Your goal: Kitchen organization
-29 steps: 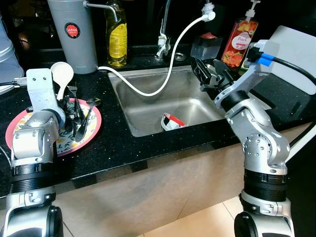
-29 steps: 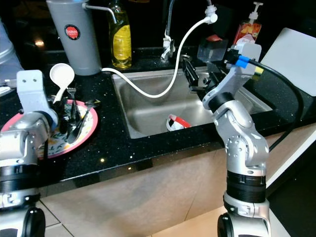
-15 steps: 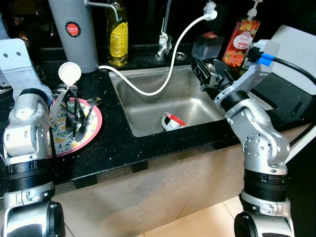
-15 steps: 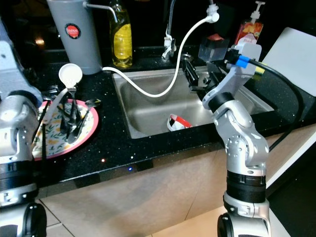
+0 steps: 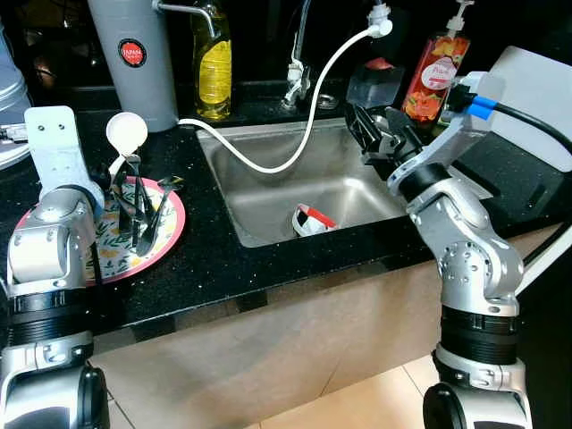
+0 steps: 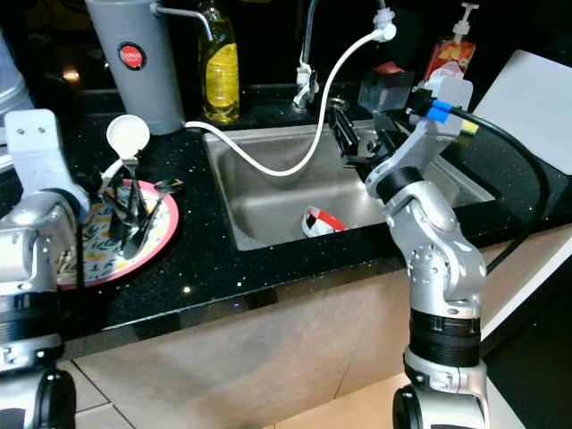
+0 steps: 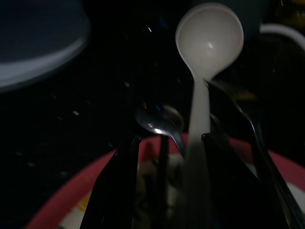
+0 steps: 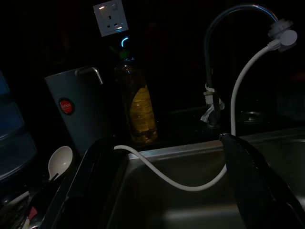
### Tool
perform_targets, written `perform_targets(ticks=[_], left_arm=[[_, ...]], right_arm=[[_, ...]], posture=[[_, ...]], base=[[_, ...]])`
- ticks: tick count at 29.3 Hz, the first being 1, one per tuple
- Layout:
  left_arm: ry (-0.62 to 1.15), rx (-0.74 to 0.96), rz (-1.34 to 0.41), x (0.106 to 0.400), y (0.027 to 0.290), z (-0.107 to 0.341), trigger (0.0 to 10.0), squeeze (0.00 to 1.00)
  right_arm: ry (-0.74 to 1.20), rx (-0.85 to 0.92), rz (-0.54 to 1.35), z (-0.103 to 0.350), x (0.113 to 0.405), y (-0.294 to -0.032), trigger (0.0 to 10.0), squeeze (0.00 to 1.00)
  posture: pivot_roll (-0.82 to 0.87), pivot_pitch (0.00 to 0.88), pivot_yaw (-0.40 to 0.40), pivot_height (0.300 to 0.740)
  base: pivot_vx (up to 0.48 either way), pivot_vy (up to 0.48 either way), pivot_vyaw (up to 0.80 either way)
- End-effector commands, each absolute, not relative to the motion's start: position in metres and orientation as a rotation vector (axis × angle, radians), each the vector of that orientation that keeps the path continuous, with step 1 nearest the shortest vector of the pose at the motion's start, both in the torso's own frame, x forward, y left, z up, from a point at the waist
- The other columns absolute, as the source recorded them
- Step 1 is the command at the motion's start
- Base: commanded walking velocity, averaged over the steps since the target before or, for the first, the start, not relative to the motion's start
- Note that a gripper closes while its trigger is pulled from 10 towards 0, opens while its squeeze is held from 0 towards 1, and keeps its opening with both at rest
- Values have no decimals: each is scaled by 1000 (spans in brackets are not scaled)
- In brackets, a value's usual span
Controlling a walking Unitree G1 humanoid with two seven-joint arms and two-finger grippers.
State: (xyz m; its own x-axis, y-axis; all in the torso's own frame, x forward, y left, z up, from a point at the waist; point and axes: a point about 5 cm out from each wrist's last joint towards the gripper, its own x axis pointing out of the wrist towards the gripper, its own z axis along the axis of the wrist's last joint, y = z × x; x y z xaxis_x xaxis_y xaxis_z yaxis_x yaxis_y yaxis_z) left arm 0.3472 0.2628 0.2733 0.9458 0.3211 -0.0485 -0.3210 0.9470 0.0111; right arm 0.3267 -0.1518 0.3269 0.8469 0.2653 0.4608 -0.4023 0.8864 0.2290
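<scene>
A pink-rimmed floral plate [image 5: 166,239] on the black counter holds several dark utensils. A white plastic spoon [image 5: 126,132] rests with its handle on the plate and its bowl past the far rim. My left gripper [image 5: 134,223] points nearly level just above the plate and is open. The white spoon's [image 7: 209,40] handle and a metal spoon [image 7: 159,119] lie between its fingers, the handle against one finger. My right gripper [image 5: 375,125] hovers open over the back right of the steel sink [image 5: 268,223], holding nothing.
A red-and-white crumpled wrapper [image 5: 310,219] lies in the sink. A white hose [image 5: 304,134] loops from the faucet [image 5: 295,71] across the basin. A grey canister [image 5: 134,63], an oil bottle [image 5: 213,63] and a soap dispenser [image 5: 433,76] line the back.
My left wrist swung up and left, then dropped back over the plate. The white spoon's bowl shifted slightly right. The right arm stayed put.
</scene>
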Motion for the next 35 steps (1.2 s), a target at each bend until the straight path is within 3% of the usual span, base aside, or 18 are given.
perform_targets(ticks=[1,3,6,7,9,10,12,22,29,30,35], left_arm=[[105,6,310,348,263,263,10000,0],[113,3,307,348,262,262,10000,0],[128,38,269,350,256,261,9137,0],[137,53,256,351,254,260,8235,0],[143,61,249,351,252,259,8235,0],[152,69,241,352,251,256,4784,0],[179,68,235,352,250,248,0,0],[242,21,265,347,257,229,0,0],[162,2,290,347,259,242,0,0],[106,32,315,347,260,250,10000,0],[-94,195,462,341,269,286,10000,0]], right_arm=[[-439,335,355,327,327,-152,10000,0],[-440,335,356,327,327,-152,10000,0],[-439,336,355,327,327,-152,10000,0],[-439,336,354,327,327,-152,10000,0],[-439,336,354,326,327,-152,10000,0],[-439,336,353,326,327,-152,10000,0],[-440,337,351,326,326,-152,10000,0],[-442,335,343,326,325,-154,10000,0],[-442,335,346,326,325,-154,10000,0],[-443,335,347,327,325,-154,10000,0],[-443,336,347,327,325,-154,10000,0]], posture=[[-94,91,-72,740],[-94,90,-71,740],[-96,89,-68,740],[-94,88,-66,740],[-94,88,-66,740],[-96,87,-63,740],[-100,87,-58,740],[-101,85,-60,740],[-98,86,-65,740],[-98,86,-66,740],[-98,88,-67,740]], base=[[0,0,0],[0,0,0],[0,0,0],[0,0,0],[0,0,0],[0,0,0],[0,0,0],[0,0,0],[0,0,0],[0,0,0],[0,0,0]])
